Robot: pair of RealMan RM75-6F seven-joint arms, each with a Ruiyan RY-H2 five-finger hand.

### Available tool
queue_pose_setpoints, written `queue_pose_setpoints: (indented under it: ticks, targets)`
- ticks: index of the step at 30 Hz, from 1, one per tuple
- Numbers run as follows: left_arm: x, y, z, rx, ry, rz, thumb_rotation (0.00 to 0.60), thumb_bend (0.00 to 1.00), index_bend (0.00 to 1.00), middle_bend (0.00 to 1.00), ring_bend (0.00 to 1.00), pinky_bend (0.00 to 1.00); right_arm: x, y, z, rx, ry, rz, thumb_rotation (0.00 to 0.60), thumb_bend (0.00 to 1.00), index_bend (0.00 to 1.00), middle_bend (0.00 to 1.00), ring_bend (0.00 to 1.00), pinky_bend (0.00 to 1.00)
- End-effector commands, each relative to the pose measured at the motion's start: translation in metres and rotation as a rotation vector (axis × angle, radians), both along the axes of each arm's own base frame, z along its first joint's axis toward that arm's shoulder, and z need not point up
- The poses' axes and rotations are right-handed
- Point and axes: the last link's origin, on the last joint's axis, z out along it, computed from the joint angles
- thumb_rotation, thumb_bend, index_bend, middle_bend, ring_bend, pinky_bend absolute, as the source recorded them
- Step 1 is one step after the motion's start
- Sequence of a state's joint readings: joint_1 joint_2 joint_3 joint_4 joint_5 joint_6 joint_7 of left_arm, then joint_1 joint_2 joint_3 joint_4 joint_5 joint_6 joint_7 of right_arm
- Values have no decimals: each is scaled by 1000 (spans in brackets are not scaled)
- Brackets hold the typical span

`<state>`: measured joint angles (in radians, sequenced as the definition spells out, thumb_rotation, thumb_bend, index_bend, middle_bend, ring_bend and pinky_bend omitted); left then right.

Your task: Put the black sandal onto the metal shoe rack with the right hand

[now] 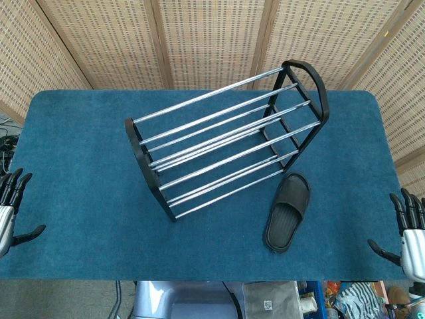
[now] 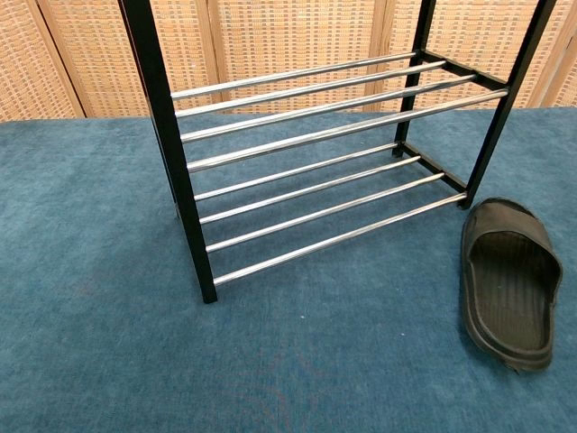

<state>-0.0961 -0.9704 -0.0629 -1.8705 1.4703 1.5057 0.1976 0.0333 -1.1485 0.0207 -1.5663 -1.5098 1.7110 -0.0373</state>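
Note:
The black sandal (image 1: 287,211) lies flat on the blue table cloth, just right of the rack's front lower corner; in the chest view the sandal (image 2: 509,281) sits at the right edge. The metal shoe rack (image 1: 226,136) stands mid-table with chrome bars and black end frames, and it fills the chest view as the rack (image 2: 315,171). My right hand (image 1: 412,232) hovers at the table's right front edge, fingers spread, holding nothing, well right of the sandal. My left hand (image 1: 10,209) is at the left front edge, fingers apart and empty.
A blue cloth covers the table (image 1: 80,153). Woven wicker screens (image 1: 212,40) stand behind the table. Clutter shows below the front edge.

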Motion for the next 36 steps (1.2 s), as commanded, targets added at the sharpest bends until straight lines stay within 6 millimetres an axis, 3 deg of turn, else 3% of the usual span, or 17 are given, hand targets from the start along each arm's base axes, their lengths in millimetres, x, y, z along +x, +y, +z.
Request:
queue_pose_setpoints:
  ticks: [1, 3, 5, 7, 10, 13, 19, 28, 36]
  targets:
    - [-1, 0, 0, -4, 0, 4, 600, 101, 0, 0, 0, 0, -1, 0, -1, 8, 4, -8, 600, 0, 0, 0, 0, 0]
    - [-1, 0, 0, -6, -1, 6, 600, 101, 0, 0, 0, 0, -1, 0, -3, 19, 6, -10, 600, 30, 4, 0, 0, 0]
    - [-1, 0, 0, -5, -3, 7, 600, 101, 0, 0, 0, 0, 0, -1, -5, 33, 6, -3, 600, 174, 60, 9, 0, 0]
    - [-2, 0, 1, -2, -7, 7, 600, 101, 0, 0, 0, 0, 2, -4, -11, 82, 6, 36, 600, 412, 151, 45, 0, 0]
    - [-3, 0, 2, 0, -10, 10, 600, 100, 0, 0, 0, 0, 4, -9, -21, 221, 17, 109, 600, 663, 239, 124, 0, 0]
    - [-3, 1, 3, 5, -13, 13, 600, 101, 0, 0, 0, 0, 11, -13, -35, 356, -35, 168, 600, 790, 279, 181, 0, 0]
    - [-3, 3, 1, 4, -10, 23, 600, 101, 0, 0, 0, 0, 33, -35, -67, 621, -58, 336, 600, 918, 305, 223, 20, 0]
    - [-5, 7, 0, 5, -6, 42, 600, 101, 0, 0, 0, 0, 79, -63, -114, 768, 47, 449, 600, 993, 305, 223, 20, 0]
    - [-6, 8, 0, 2, -5, 49, 600, 101, 0, 0, 0, 0, 114, -77, -150, 832, 85, 466, 600, 1000, 305, 222, 20, 0]
